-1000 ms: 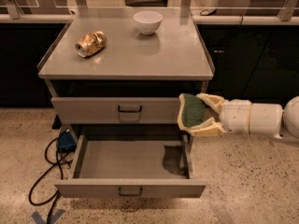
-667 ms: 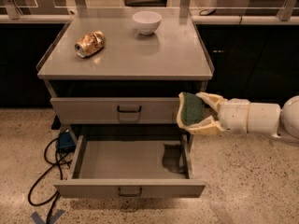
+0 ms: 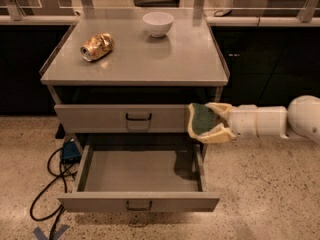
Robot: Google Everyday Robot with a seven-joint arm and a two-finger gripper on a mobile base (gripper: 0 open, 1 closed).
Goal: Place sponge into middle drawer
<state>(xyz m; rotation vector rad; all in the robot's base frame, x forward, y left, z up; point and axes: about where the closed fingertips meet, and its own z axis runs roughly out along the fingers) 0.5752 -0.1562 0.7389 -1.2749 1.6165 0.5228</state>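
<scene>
My gripper (image 3: 204,122) reaches in from the right on a white arm and is shut on the sponge (image 3: 202,120), whose dark green face shows between the cream fingers. It hangs in front of the right end of the upper drawer front, above the right side of the middle drawer (image 3: 140,202). The middle drawer is pulled out wide open and its grey inside is bare. The gripper's shadow falls on the drawer floor at the right.
A crushed gold can (image 3: 97,46) and a white bowl (image 3: 158,23) sit on the cabinet top (image 3: 190,59). The upper drawer (image 3: 120,118) is closed. A blue box and black cables (image 3: 60,169) lie on the floor to the left.
</scene>
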